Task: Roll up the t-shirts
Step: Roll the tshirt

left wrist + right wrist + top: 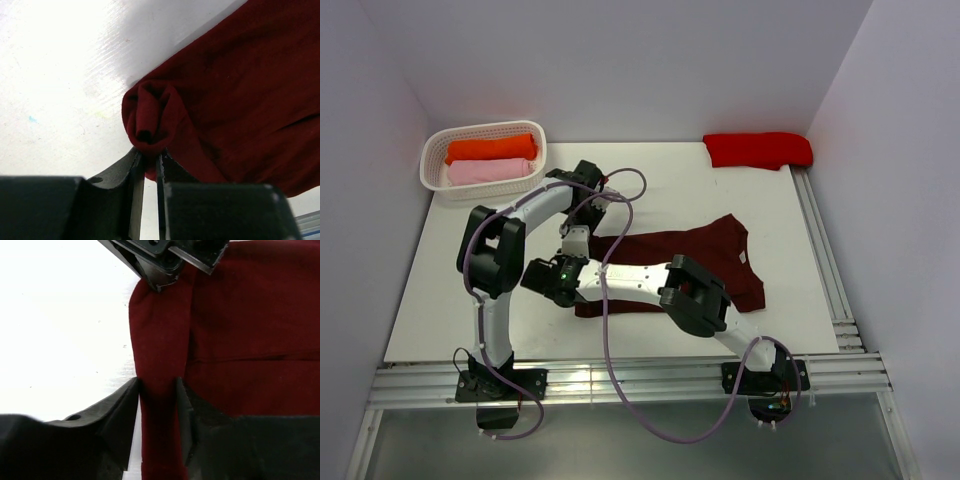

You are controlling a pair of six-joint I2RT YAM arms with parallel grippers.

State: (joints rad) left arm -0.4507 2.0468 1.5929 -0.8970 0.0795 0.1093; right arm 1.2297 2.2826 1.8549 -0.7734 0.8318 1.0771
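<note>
Basket (490, 189) stands apart while left end effector (149, 160) pinches and right end effector (157, 386) closes on maroon shirt (708, 250).

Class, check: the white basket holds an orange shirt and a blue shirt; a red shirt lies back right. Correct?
No: beside the orange shirt in the white basket lies a pale pink shirt, not blue, as the top external view shows. The red shirt does lie back right.

surface (650, 190): white, flat | middle: maroon t-shirt (715, 250) spread flat, its left edge bunched into a roll | far right corner: red t-shirt (758, 149) folded, well apart from the maroon one | far left corner: white basket (432, 160) standing upright
</note>
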